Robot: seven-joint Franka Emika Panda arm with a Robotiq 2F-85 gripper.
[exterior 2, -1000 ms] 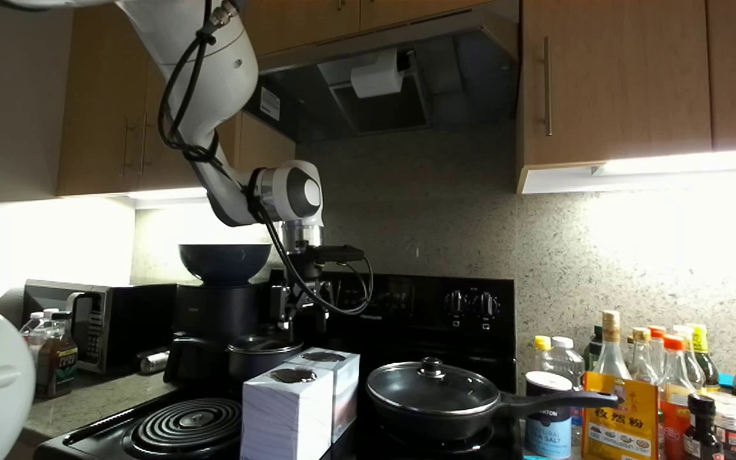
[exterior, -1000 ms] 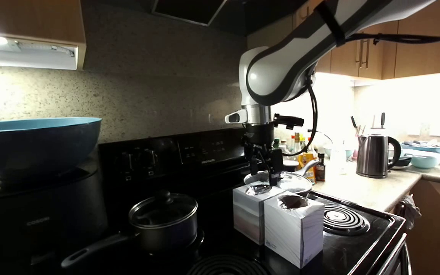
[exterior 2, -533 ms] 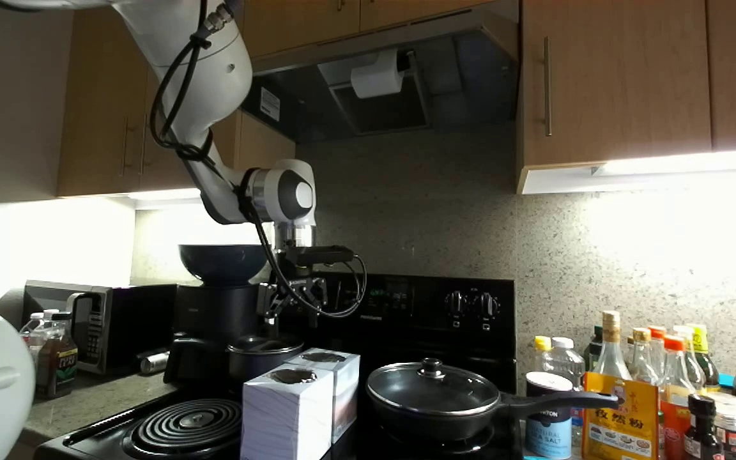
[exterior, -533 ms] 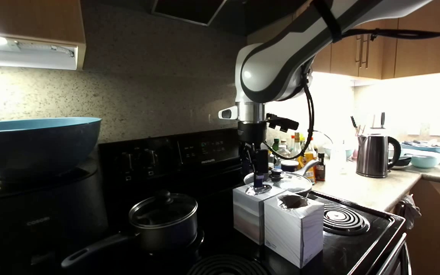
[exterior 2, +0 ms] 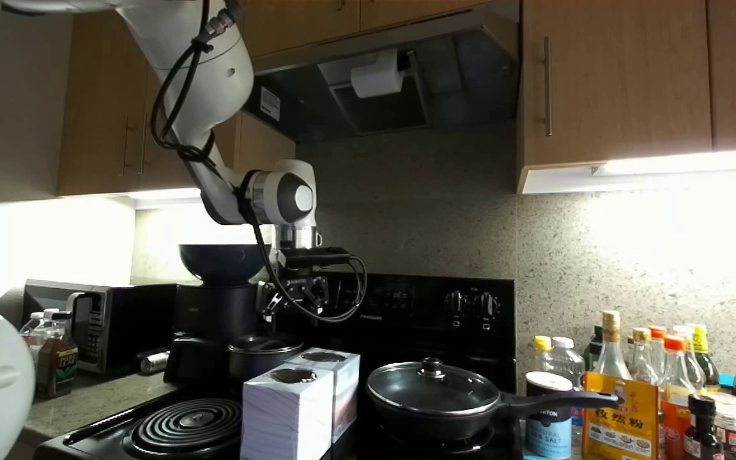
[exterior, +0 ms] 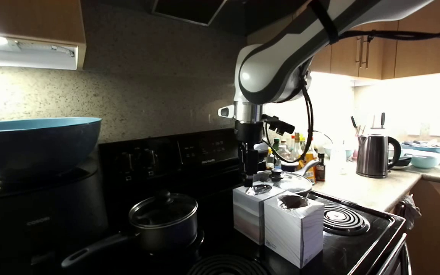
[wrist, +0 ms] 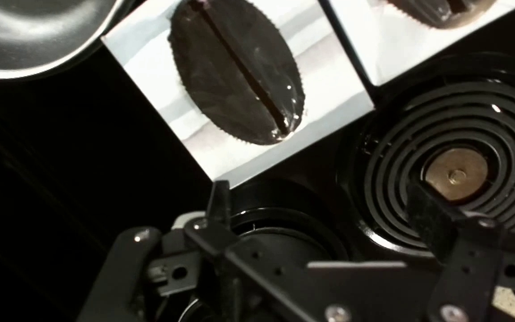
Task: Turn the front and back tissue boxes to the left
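Low beside the end effector (wrist: 320, 191): back tissue box (wrist: 242, 87).

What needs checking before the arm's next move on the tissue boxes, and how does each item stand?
1. Gripper open and holding nothing: ok.
2. Back tissue box upright: ok.
3. Front tissue box upright: ok.
4. Back box between the fingers: not ok; in the wrist view it lies beyond them.
5. Turning room between the boxes: probably not ok; only a narrow dark strip parts their tops.
6. Swing room beside the lidded frying pan: cannot tell; it stands close to the back box.
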